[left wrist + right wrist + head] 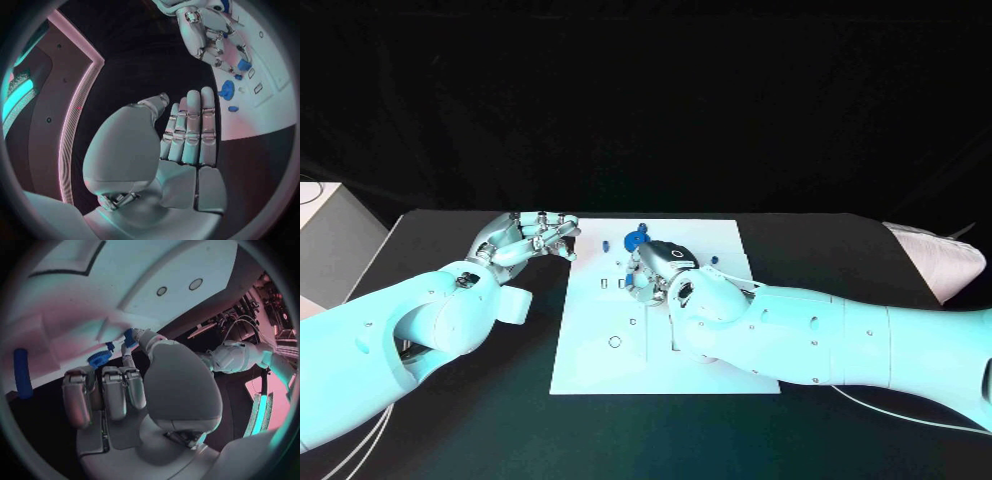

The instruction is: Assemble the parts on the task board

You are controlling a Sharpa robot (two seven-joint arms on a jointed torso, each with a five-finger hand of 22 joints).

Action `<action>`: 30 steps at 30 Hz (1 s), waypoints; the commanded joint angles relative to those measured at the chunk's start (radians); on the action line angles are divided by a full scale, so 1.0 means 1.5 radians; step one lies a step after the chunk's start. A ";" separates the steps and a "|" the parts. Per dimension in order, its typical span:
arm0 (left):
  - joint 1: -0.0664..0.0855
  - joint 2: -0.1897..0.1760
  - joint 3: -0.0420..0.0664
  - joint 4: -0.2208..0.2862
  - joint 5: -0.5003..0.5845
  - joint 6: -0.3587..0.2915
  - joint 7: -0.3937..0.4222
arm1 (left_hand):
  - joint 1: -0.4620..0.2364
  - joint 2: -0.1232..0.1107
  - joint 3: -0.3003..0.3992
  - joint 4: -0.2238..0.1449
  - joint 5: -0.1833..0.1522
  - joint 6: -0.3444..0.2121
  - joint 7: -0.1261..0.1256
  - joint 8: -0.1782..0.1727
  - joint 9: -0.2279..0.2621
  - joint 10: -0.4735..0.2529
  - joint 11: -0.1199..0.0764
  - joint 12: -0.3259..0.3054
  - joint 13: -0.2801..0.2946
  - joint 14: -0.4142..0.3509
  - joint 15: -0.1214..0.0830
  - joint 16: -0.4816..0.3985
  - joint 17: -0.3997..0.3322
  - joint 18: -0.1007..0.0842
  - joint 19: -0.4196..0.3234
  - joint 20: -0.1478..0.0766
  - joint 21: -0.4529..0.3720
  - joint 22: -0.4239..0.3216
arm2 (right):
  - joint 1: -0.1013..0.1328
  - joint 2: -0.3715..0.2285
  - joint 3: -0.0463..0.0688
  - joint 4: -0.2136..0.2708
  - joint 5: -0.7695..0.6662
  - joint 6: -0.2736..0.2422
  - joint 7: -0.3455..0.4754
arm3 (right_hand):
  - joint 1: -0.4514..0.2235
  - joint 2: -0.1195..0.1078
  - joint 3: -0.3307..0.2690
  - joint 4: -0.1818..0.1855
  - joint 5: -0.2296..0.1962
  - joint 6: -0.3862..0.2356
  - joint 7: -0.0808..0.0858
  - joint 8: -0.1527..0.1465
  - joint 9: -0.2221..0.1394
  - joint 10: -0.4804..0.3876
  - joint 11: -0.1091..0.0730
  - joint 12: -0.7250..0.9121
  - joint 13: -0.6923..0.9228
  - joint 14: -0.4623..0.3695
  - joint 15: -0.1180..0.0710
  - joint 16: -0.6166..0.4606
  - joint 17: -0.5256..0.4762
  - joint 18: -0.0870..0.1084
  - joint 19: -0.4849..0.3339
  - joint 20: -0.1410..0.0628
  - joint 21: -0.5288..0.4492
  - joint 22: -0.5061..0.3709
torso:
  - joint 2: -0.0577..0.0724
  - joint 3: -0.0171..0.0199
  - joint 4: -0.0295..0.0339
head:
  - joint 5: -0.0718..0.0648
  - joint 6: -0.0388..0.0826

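The right hand (672,272) sits over the middle of the board (603,370), just below centre frame in the head view, its arm coming in from the lower right. In its wrist view the fingers (106,395) are curled in together, and a thumb and a fingertip seem to meet on a small blue part (129,336) pressed against the board's face. From the left wrist view a blue part (244,65) also shows at that hand's fingers. I judge it is holding the piece and seating it into a slot, though the contact is too small to be sure.

Left of it, at the board's upper left corner, the left hand (528,238) hovers over the black bench (473,400), just off the board's edge. Its fingers (190,130) lie straight and side by side with nothing in them, so it is idle.

Further up the board, near its top edge, a blue gear (635,241) lies flat, with a small blue peg (606,243) just left of it. A long blue bar (21,372) shows at the left rim of the right wrist view, on the board.

The step in hand looks like inserting one part. The next move calls for a straight push down, then letting go without tipping it. No containers here; the board's small slots (610,284) and round holes (616,342) in its lower half look unfilled.
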 commanded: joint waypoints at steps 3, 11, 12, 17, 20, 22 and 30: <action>0.000 0.001 0.000 0.001 -0.001 0.011 0.002 | -0.006 -0.001 0.003 -0.001 -0.003 -0.006 0.000 -0.004 0.002 -0.006 0.000 -0.002 0.001 -0.005 -0.001 0.003 0.001 0.008 -0.007 0.000 0.006 0.002 | -0.001 -0.001 0.000 0.001 -0.008 0.006 0.009 | -0.005 -0.007 -0.009 0.001 -0.006 -0.012 0.003 -0.005 -0.003 0.055 0.006 -0.007 0.161 0.068 0.007 0.003 0.176 -0.010 0.070 0.007 0.004 0.176 | 0.000 0.0003 -0.0002 | 0.000 0.001; 0.000 0.001 0.000 0.000 -0.001 0.012 0.002 | -0.006 -0.001 0.003 -0.001 -0.003 -0.006 0.000 -0.004 0.002 -0.006 0.000 -0.002 0.001 -0.005 -0.001 0.003 0.001 0.008 -0.007 0.000 0.006 0.002 | -0.001 -0.003 0.000 0.004 -0.007 0.002 0.014 | -0.010 -0.012 -0.028 0.008 -0.022 -0.030 0.009 -0.012 -0.009 0.039 0.012 -0.022 0.147 0.068 0.012 0.003 0.176 -0.010 0.070 0.013 0.004 0.176 | 0.000 0.0005 -0.0003 | 0.001 0.000; 0.000 0.001 0.000 0.000 -0.001 0.012 0.002 | -0.006 -0.001 0.003 -0.001 -0.003 -0.006 0.000 -0.004 0.002 -0.007 0.000 -0.002 0.001 -0.005 -0.001 0.003 0.001 0.008 -0.007 0.000 0.006 0.002 | -0.001 -0.003 0.000 0.004 -0.006 0.002 0.014 | -0.010 -0.012 -0.028 0.008 -0.022 -0.030 0.009 -0.012 -0.009 0.039 0.012 -0.022 0.147 0.068 0.012 0.003 0.176 -0.010 0.070 0.013 0.004 0.176 | 0.000 0.0006 -0.0003 | 0.001 0.000; 0.000 0.001 0.000 0.000 -0.001 0.012 0.002 | -0.006 -0.001 0.003 -0.001 -0.003 -0.006 0.000 -0.004 0.002 -0.007 0.000 -0.002 0.001 -0.005 -0.001 0.003 0.001 0.008 -0.007 0.000 0.006 0.002 | -0.001 -0.009 0.000 0.012 -0.006 -0.001 0.017 | -0.010 -0.013 -0.031 0.010 -0.025 -0.032 0.009 -0.013 -0.009 0.037 0.013 -0.023 0.146 0.068 0.012 0.003 0.176 -0.010 0.070 0.013 0.004 0.176 | 0.000 0.0003 0.0001 | 0.001 0.000; 0.000 0.002 0.000 -0.001 -0.002 0.013 0.000 | -0.005 -0.001 0.003 -0.002 -0.003 -0.006 0.000 -0.004 0.002 -0.007 0.000 -0.002 0.001 -0.005 -0.001 0.003 0.001 0.008 -0.008 0.000 0.006 0.002 | -0.001 -0.016 0.000 0.022 -0.006 -0.006 0.020 | -0.012 -0.016 -0.040 0.013 -0.029 -0.034 0.010 -0.013 -0.010 0.037 0.013 -0.023 0.146 0.068 0.013 0.003 0.176 -0.010 0.070 0.014 0.004 0.176 | 0.000 0.0001 0.0004 | 0.001 0.000; 0.000 0.002 0.000 -0.001 -0.007 0.012 -0.004 | -0.006 -0.002 0.003 -0.002 -0.003 -0.007 0.000 -0.005 0.002 -0.008 0.000 -0.002 0.001 -0.005 -0.001 0.003 0.001 0.008 -0.008 0.000 0.007 0.002 | -0.001 -0.026 0.000 0.032 -0.006 -0.016 0.026 | -0.012 -0.016 -0.045 0.015 -0.032 -0.034 0.010 -0.012 -0.011 0.036 0.013 -0.024 0.145 0.068 0.014 0.003 0.176 -0.010 0.070 0.015 0.004 0.176 | 0.000 0.0001 0.0008 | 0.002 0.000; 0.000 0.015 0.000 -0.019 -0.072 0.004 -0.075 | -0.059 -0.004 -0.027 0.033 0.000 -0.005 -0.010 0.011 0.017 0.046 -0.018 0.068 0.048 0.045 -0.015 0.112 0.065 0.009 0.026 -0.009 0.057 0.028 | 0.016 -0.085 0.004 0.069 0.104 -0.125 0.170 | -0.004 -0.005 -0.090 0.042 -0.050 -0.028 0.008 -0.002 -0.012 0.038 0.012 -0.022 0.146 0.068 0.013 0.003 0.176 -0.008 0.068 0.015 0.000 0.172 | -0.005 0.0032 -0.0063 | 0.009 0.007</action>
